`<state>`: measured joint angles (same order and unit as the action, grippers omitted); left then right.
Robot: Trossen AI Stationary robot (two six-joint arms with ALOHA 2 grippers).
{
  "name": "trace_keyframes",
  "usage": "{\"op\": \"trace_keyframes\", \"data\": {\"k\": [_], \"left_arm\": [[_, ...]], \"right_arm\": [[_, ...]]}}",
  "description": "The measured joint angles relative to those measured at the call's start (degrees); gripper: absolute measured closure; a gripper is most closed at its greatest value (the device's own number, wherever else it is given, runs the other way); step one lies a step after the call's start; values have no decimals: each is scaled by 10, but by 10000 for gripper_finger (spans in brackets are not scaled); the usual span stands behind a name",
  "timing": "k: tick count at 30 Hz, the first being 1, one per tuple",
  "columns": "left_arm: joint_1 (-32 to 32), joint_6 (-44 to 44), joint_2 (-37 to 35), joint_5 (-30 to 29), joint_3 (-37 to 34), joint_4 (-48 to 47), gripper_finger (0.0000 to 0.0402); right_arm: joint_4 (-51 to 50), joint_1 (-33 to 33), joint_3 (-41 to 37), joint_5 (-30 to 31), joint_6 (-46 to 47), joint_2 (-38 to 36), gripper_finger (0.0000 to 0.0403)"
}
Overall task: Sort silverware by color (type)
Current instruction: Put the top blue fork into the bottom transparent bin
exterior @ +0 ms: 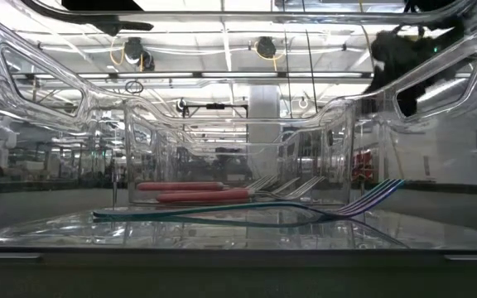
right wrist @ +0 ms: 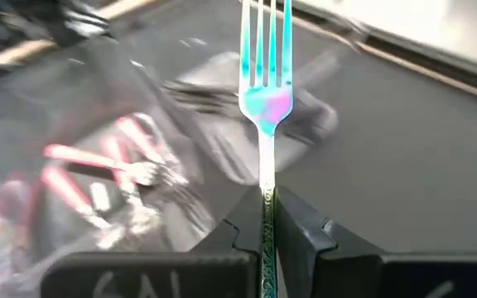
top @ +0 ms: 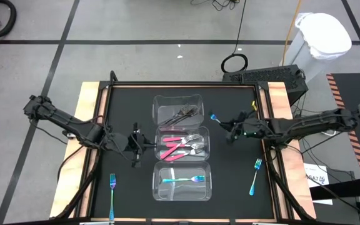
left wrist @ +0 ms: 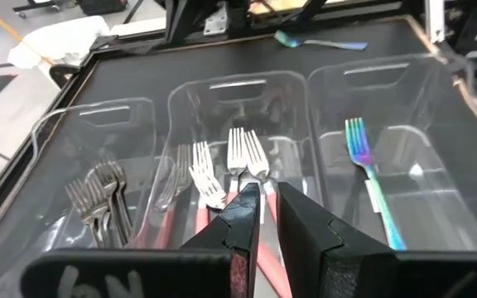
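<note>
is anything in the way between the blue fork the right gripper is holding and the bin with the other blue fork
Nothing visible blocks it. The right gripper holds the blue fork above the mat, and the near bin is open-topped; the pink fork bin lies between, below the path.

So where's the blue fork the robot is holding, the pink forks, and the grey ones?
held blue fork [right wrist: 265, 103], right wrist view, base of the tines
pink forks [top: 170, 149], high view, pink handles
grey forks [top: 183, 114], high view, middle of the pile
</note>
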<state>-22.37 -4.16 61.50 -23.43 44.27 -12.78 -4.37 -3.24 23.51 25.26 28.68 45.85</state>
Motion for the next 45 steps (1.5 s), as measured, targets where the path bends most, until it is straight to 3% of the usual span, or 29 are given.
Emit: {"op": "trace_keyframes", "data": {"k": [10,15,22,31,39,45], "left_arm": [[0,1,56,-11,0,63,354],[0,-42,85,2,0,122,350],[4,-39,104,56,0,214,277],[2,68,180,69,0,378,172],[14,79,242,77,0,522,154],[29,64,286,139,11,569,154]], "right_arm": [[135,-80,0,-1,-89,-3,388],[202,-99,0,-21,-129,1,388],[333,-109,1,-108,-166,38,388],[514,-109,1,-177,-206,128,387],[654,-109,1,-251,-204,201,387],[700,-110,38,-297,-204,259,387]]}}
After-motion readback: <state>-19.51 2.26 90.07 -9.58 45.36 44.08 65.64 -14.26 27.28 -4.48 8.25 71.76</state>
